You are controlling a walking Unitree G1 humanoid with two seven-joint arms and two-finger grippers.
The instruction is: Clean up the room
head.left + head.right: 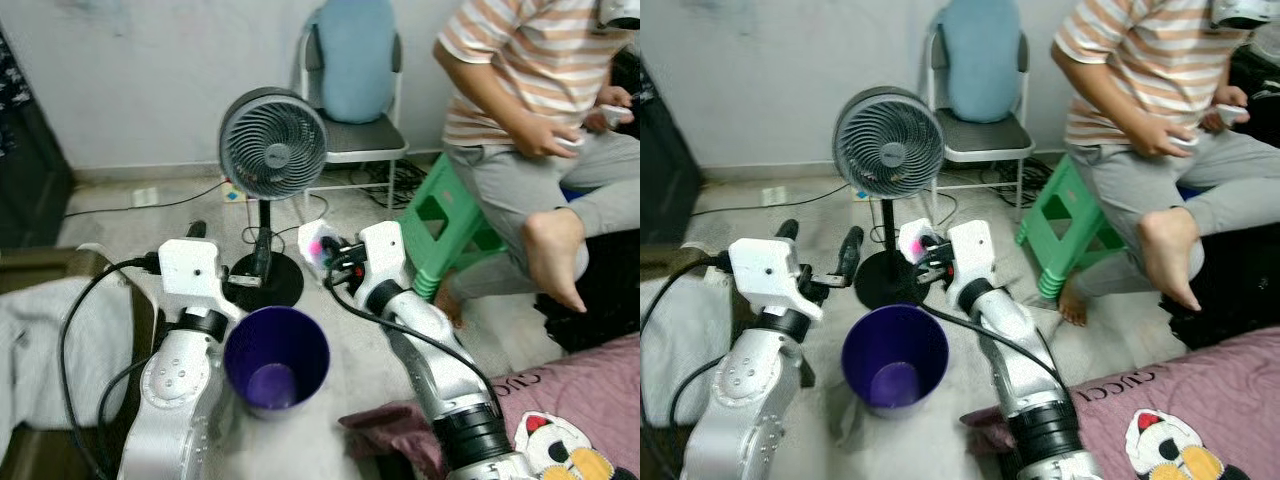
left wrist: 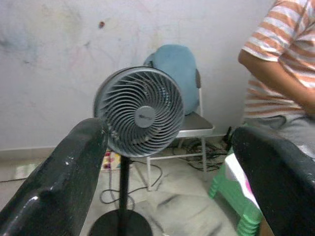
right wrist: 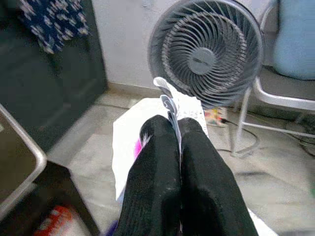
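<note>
While one purple bin point(image 1: 894, 357) stands on the floor between both arms, the right gripper point(image 1: 918, 247) pinches one white-and-pink wrapper point(image 3: 147, 132) above its far rim. The left gripper point(image 1: 820, 250) hovers spread, holding nothing. Beyond: one fan point(image 1: 887, 137), one chair point(image 1: 980, 130), one green stool point(image 1: 1065, 225), one person point(image 1: 1160, 120).

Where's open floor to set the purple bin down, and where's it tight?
Freest patch: bare floor beyond the fan base, bordered by the wall and the folding chair. Tight: around the purple bin, hemmed by the left gripper, the right gripper pinching a white wrapper, the green stool and a person's foot.
</note>
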